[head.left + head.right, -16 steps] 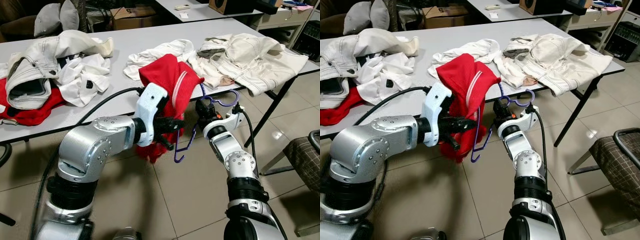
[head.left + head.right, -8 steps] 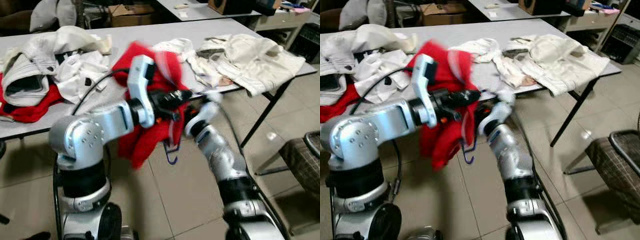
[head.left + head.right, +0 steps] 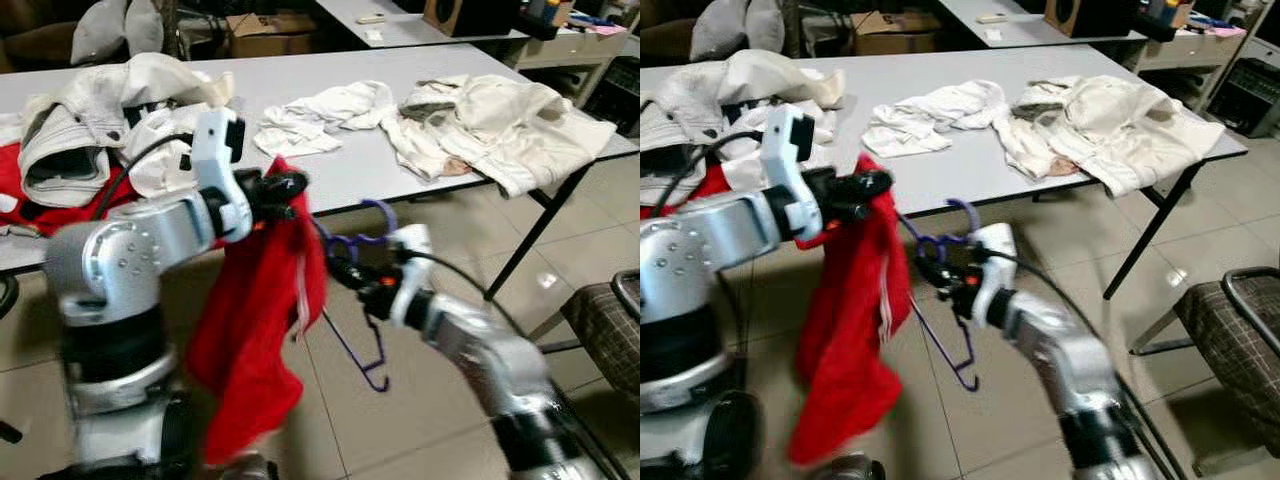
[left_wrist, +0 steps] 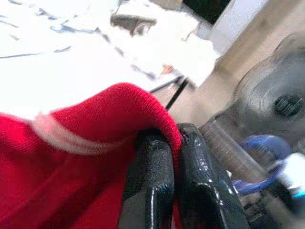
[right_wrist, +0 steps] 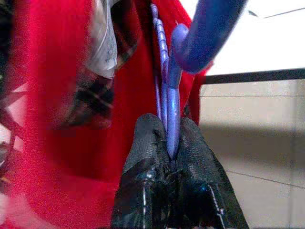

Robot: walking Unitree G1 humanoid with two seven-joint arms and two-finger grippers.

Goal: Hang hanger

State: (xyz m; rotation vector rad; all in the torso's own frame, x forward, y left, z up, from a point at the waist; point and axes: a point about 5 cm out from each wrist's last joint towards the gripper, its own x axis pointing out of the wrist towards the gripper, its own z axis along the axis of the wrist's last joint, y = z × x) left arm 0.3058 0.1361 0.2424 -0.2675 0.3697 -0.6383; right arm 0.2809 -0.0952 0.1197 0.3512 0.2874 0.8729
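In front of the grey table point(image 3: 370, 160), over the tiled floor point(image 3: 430, 400), the purple hanger point(image 3: 352, 300) hangs in mid-air, hook end up near the table edge, lower bar dangling toward the floor. Right gripper point(image 3: 352, 281) is clamped on hanger's neck just under the hook; wrist view shows both black fingers point(image 5: 147, 143) pressed tight either side of the purple stem. Hanger sits just beside the red garment point(image 3: 255, 340), partly tucked against its edge, can't tell if any of it's threaded inside.

Left gripper point(image 3: 285, 186) is nearer the table edge than the hanger, w/ fingers point(image 4: 152, 171) pinched on a fold of the red garment's ribbed hem; cloth droops from there well down toward the floor, blocking most of the view of hanger's far arm.

On the table: small white cloth point(image 3: 320, 112) behind the hanger, cream jacket point(image 3: 500, 125) spread toward the table's right end, another cream jacket heap point(image 3: 100, 110) at left w/ red fabric point(image 3: 15, 190) under it. Black cable point(image 3: 130, 170) runs along left arm in front of that heap. Plaid chair point(image 3: 610, 330) stands right of the table, well apart. Cardboard box point(image 3: 265, 30) behind the table. Head views somewhat blurred.
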